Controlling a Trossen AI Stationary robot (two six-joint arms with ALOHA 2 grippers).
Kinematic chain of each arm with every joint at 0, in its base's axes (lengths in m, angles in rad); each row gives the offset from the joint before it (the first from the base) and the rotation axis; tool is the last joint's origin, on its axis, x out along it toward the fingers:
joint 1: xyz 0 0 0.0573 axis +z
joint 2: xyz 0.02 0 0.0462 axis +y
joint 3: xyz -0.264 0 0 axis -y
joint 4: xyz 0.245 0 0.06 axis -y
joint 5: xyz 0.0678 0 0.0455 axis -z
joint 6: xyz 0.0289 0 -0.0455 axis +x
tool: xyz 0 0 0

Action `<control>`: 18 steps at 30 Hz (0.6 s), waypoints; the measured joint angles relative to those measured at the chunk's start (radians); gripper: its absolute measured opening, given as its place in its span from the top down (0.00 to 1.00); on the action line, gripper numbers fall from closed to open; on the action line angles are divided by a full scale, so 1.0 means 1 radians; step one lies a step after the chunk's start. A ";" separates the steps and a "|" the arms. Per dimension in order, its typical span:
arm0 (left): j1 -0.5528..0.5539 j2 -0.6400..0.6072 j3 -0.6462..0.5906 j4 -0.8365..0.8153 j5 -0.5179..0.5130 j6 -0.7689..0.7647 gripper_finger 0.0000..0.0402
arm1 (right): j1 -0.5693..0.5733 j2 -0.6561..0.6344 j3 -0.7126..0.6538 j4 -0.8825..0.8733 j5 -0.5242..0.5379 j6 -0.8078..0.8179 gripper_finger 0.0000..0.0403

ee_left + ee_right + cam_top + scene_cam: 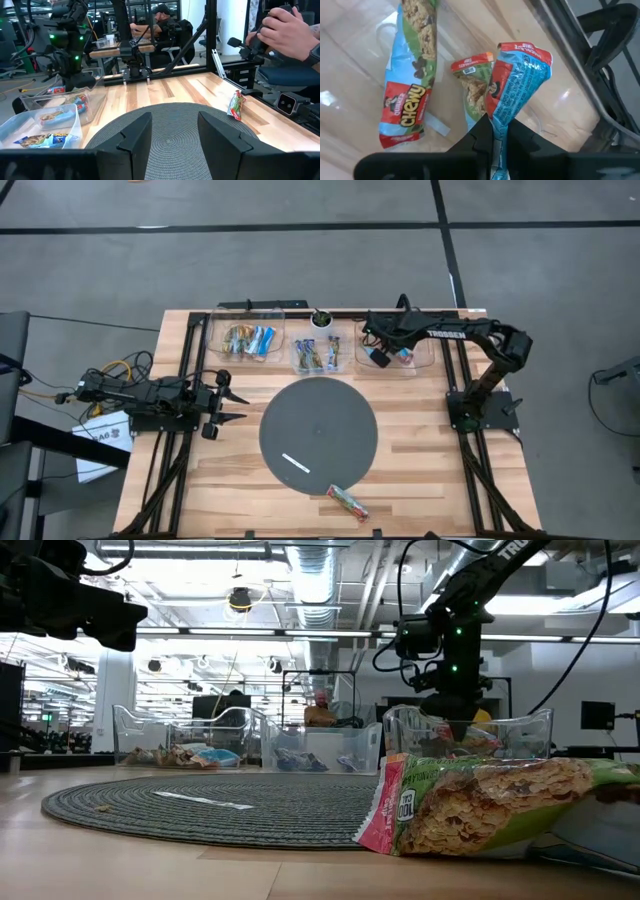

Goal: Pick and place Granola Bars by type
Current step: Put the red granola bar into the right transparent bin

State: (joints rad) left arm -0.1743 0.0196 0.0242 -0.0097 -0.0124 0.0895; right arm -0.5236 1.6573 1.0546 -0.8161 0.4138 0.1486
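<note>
Three clear plastic bins (pixel 249 326) stand in a row along the far edge of the table (pixel 420 450), and we count three more wrapped granola bars in play around the right-hand one. Our right gripper (pixel 496 131) hangs over that bin (pixel 420 360), its fingers pinching a bright blue granola bar (pixel 517 85) by one end of the wrapper. Below it in the bin lie two bars: a blue Chewy bar (pixel 410 85) and a green-wrapped bar (pixel 472 82), just beside each other. The middle bin (pixel 316 356) and the left bin each hold several bars; we cannot count them exactly. One green granola bar (pixel 347 500) lies alone on the bare table near the front edge, just off the round grey mat (pixel 330 415). One thin white strip (pixel 296 464) rests on the mat. Our left gripper (pixel 226 403) waits at the table's left side, fingers spread, holding nothing.
</note>
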 joint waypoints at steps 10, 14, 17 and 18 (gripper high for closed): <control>0.000 0.000 0.000 0.000 0.000 0.000 0.62 | 0.007 0.000 0.000 -0.014 -0.060 -0.003 0.85; 0.000 0.000 0.000 0.000 -0.001 0.000 0.62 | 0.007 0.000 0.000 -0.014 -0.060 -0.001 0.80; 0.000 0.000 0.000 0.000 -0.001 0.000 0.62 | 0.013 0.000 0.000 -0.013 -0.051 0.000 0.77; 0.000 0.000 0.000 0.000 -0.001 0.000 0.62 | 0.015 -0.004 0.000 -0.013 -0.049 0.000 0.77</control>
State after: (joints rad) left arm -0.1741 0.0196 0.0242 -0.0099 -0.0132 0.0894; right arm -0.5089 1.6537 1.0546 -0.8295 0.3653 0.1490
